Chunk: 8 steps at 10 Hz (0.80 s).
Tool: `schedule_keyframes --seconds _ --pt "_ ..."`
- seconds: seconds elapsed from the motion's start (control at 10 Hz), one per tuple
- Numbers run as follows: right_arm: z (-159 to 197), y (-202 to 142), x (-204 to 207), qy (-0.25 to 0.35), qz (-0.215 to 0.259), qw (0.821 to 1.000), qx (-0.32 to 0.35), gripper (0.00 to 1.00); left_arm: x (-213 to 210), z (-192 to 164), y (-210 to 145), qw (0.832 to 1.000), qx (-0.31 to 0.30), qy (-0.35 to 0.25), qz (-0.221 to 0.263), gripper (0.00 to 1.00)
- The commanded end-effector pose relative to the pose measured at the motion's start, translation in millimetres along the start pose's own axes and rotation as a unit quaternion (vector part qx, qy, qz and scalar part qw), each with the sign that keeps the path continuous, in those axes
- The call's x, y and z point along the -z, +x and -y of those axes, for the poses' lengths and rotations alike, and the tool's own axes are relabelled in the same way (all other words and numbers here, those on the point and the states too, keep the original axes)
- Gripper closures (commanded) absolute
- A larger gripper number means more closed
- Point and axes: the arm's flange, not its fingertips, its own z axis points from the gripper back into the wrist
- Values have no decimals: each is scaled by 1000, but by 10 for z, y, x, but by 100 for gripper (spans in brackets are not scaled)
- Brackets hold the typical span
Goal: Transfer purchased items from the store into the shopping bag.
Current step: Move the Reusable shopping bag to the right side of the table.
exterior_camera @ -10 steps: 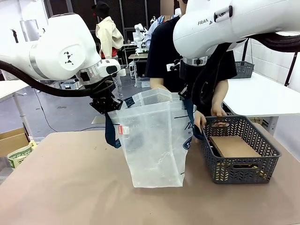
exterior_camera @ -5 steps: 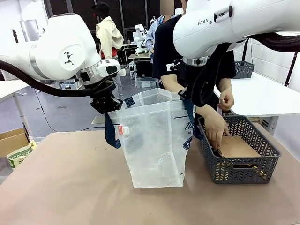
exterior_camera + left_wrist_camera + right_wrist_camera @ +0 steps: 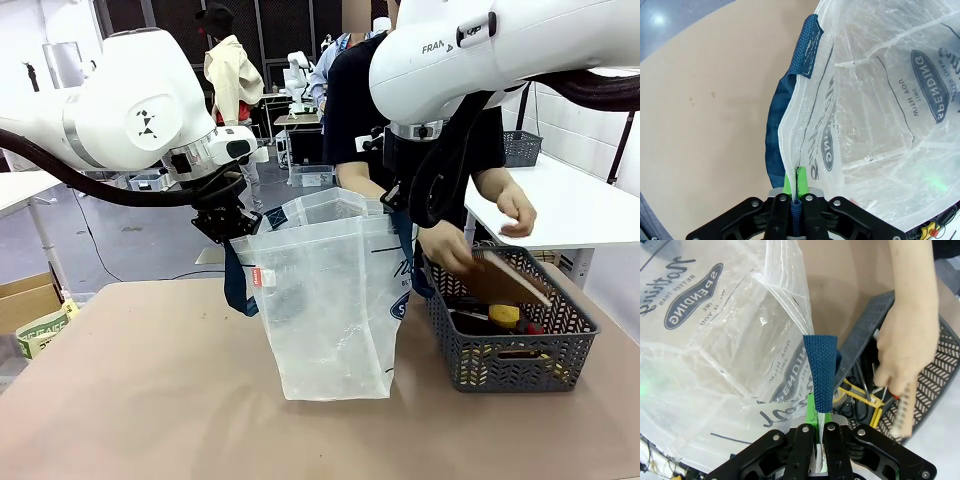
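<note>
shopping bag (image 3: 325, 310) on table (image 3: 150, 400), basket (image 3: 500, 368) just right, purchased items (image 3: 503, 314) inside

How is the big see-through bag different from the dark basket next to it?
The shopping bag is tall, whitish and see-through; the basket is low, dark grey mesh. The left gripper and right gripper pinch the shopping bag's top edges; no gripper touches the basket. Both stand open-topped on the table.

Bag (image 3: 325, 300) mouth: faces upward, stretched between left tool (image 3: 794, 175) and right tool (image 3: 816, 415), each clamped on the rim at a strap; passage clear from above between them. Basket (image 3: 510, 365): just beside the bag's right side, its top partly blocked by a person's hand (image 3: 445, 248) and a tilted brown card sheet (image 3: 505, 280). Desk (image 3: 140, 400): bare in front and left.
</note>
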Motion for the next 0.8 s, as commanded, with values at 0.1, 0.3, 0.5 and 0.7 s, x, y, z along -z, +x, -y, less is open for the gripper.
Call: schedule_keyframes --seconds 0.1,0.3,0.5,0.7 --pt "15 -50 15 -4 2 1000 1 100 0 0 0 1000 0 0 0 100" --pt "29 -106 12 -2 10 1000 3 100 -9 -44 4 1000 -13 3 8 100" --pt "57 -153 5 -2 13 1000 9 100 -12 -109 5 1000 -24 -4 9 100" --pt "61 -189 10 5 35 999 11 100 -29 -139 21 1000 -28 -7 11 100"
